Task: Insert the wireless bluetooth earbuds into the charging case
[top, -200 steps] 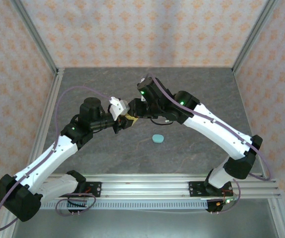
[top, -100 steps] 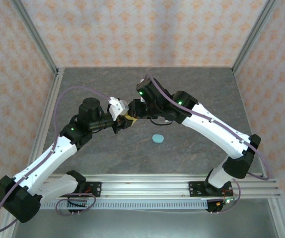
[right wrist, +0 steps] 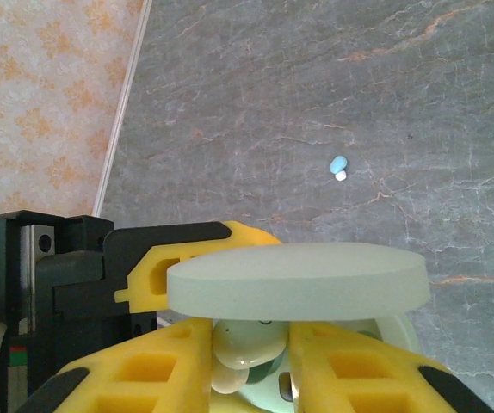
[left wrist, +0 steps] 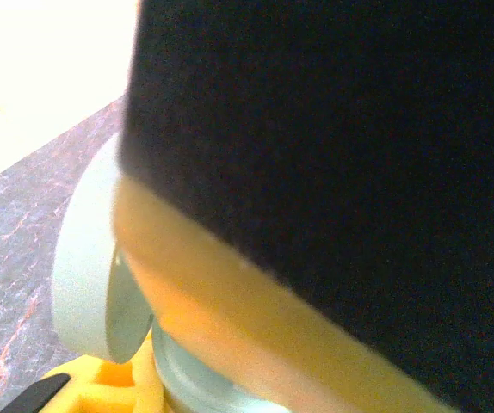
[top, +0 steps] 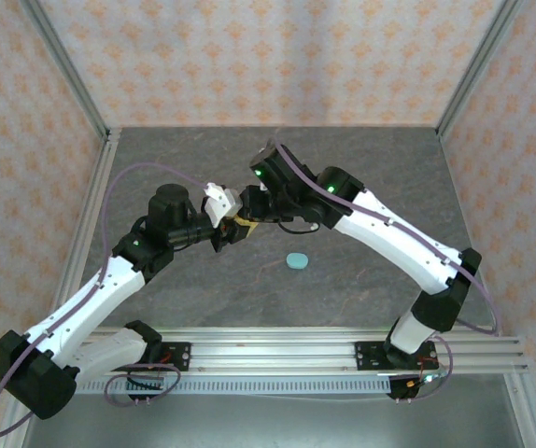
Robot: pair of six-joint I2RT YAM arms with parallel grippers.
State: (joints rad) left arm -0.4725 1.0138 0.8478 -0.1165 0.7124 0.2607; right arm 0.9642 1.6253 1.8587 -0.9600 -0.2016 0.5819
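The right end effector (right wrist: 249, 334) was about to grip one tiny earbud (right wrist: 245, 344), probably light, hard and slippery, by its rounded sides, close in front of the open charging case (right wrist: 299, 280) that the closed left end effector (top: 234, 228) held, so gentle pressure seemed wise.

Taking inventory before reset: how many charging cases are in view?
2. A pale open case is held up where the two arms meet; a teal case lies on the table. Others may hide beneath the arms.

No legible text, label, brand or number in view.
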